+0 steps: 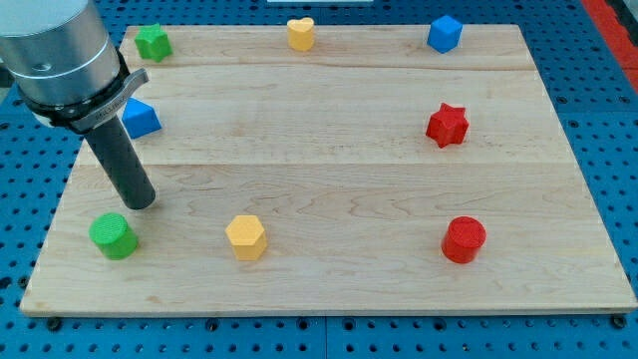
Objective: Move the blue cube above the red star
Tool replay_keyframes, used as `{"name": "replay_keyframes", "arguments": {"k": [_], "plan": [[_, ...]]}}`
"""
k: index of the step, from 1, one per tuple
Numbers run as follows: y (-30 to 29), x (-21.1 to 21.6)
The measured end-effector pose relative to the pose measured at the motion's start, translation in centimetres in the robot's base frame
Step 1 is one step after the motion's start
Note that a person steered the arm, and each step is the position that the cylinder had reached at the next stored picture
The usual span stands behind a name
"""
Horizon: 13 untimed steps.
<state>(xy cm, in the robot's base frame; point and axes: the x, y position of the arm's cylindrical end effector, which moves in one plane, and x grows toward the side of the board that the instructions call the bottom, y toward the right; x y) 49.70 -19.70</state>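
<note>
The blue cube (pixel 444 33) sits near the view's top right edge of the wooden board (pixel 329 170). The red star (pixel 447 125) lies below it, toward the view's right. My tip (pixel 141 204) rests on the board at the view's left, far from both, just above the green cylinder (pixel 114 235) and below a blue triangular block (pixel 141 118).
A green star-like block (pixel 153 42) is at the top left, a yellow heart (pixel 300 33) at the top middle, a yellow hexagon (pixel 245 237) at the bottom middle, and a red cylinder (pixel 464 239) at the bottom right. The board lies on a blue perforated table (pixel 30 179).
</note>
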Motion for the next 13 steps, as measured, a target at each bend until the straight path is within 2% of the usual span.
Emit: {"name": "replay_keyframes", "arguments": {"k": [9, 10, 13], "plan": [[2.1, -2.4], [5.5, -2.9], [7.7, -2.9]]}}
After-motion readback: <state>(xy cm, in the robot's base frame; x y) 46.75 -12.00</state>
